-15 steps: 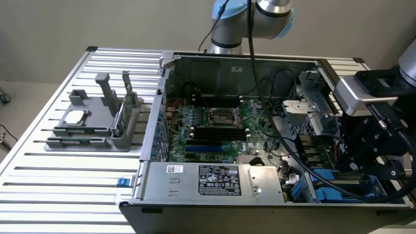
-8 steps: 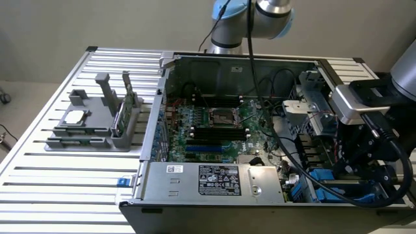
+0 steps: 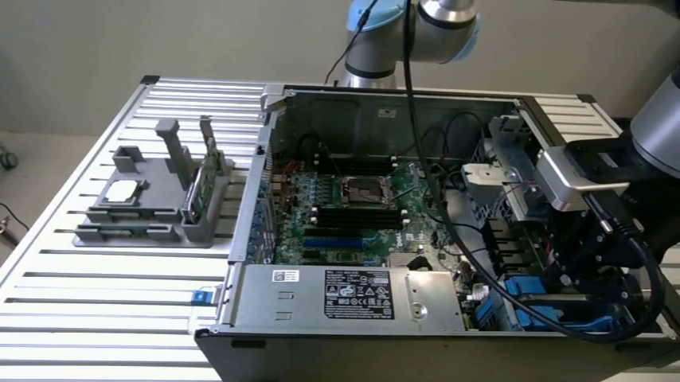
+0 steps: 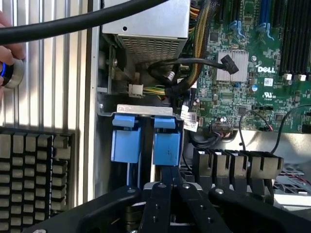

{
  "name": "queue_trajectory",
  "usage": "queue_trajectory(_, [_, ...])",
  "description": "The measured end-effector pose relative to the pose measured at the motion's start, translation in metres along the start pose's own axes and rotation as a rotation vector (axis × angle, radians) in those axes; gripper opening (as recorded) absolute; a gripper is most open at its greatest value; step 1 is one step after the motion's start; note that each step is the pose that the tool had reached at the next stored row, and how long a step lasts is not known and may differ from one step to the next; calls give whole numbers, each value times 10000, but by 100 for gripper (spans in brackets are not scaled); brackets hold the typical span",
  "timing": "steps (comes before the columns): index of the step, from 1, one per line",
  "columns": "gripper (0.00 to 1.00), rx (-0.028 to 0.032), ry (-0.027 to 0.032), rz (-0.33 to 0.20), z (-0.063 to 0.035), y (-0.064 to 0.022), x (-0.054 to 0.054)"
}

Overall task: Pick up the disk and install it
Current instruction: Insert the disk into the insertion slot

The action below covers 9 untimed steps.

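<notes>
We look down on a slatted metal table [image 3: 95, 278] carrying an open computer case [image 3: 266, 103]. Its motherboard [image 3: 351, 199] lies face up, and a labelled power supply [image 3: 351, 296] sits along the near edge. On the exterior view's left, well apart from the case, a grey fixture [image 3: 149, 215] holds a small silver chip [image 3: 123, 189] and upright green cards [image 3: 197, 195].

The arm [image 3: 648, 135] reaches down into the drive bay [image 3: 531, 290] at the exterior view's right. In the wrist view the gripper [image 4: 170, 171] has its fingers [image 4: 156, 204] drawn narrow, meeting on the near end of the disk [image 4: 166, 143]. The disk stands in the bay in its blue carrier, on the motherboard side. A second blue carrier [image 4: 125, 138] stands just beside it, nearer the case wall.

The space is crowded. A thick black cable [image 3: 425, 159] hangs from the arm across the board, and a bundle of wires [image 4: 187, 73] loops just beyond the carriers under the power supply. A row of black connectors [image 4: 228, 162] lies close beside the gripper. Outside the case wall, a person's hand [image 4: 6, 48] rests at a round silver button [image 4: 10, 74] above a black block grid [image 4: 34, 174].
</notes>
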<state>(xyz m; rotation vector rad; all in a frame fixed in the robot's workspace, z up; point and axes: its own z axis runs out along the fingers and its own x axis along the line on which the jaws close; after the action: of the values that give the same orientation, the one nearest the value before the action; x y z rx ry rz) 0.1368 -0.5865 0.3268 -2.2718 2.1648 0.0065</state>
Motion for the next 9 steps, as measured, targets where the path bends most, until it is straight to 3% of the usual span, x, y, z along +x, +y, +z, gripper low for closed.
queue_trajectory(2, [11, -28, -27, 0, -58, -1, -2])
queue_trajectory(6, [11, -57, -7, 0, -242, -1, -4])
queue_trajectory(9, [11, -76, -8, 1, -313, 0, -5])
